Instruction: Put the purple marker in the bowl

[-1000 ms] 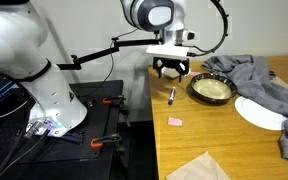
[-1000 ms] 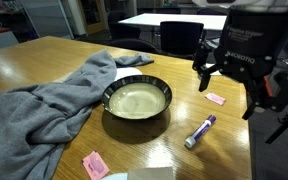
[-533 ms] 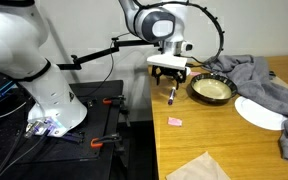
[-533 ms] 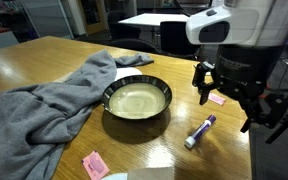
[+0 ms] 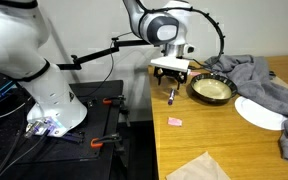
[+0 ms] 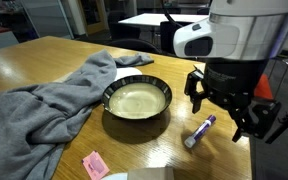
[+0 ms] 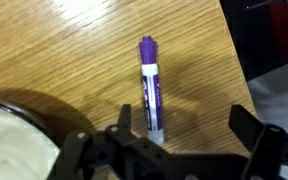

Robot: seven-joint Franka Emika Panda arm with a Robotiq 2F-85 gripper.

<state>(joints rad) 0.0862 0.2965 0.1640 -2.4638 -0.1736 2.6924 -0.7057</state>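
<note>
The purple marker (image 7: 150, 92) lies flat on the wooden table, dark purple with a whitish end, and shows in both exterior views (image 5: 171, 96) (image 6: 200, 131). The bowl (image 6: 137, 98), dark outside and pale beige inside, stands beside it and also shows in an exterior view (image 5: 211, 89) and at the wrist view's lower left (image 7: 9, 125). My gripper (image 7: 181, 125) hangs just above the marker, open and empty; the marker's whitish end lies near one finger. The gripper shows in both exterior views (image 5: 170, 80) (image 6: 224, 108).
A grey cloth (image 6: 39, 98) lies beside the bowl (image 5: 254, 78). A white plate (image 5: 258, 112) sits further along. A small pink piece (image 5: 175, 121) and another (image 6: 94, 163) lie on the table. The table edge (image 7: 239, 70) runs close to the marker.
My gripper has moved down and over toward the marker, now hovering right above it. The marker and bowl have not moved.
</note>
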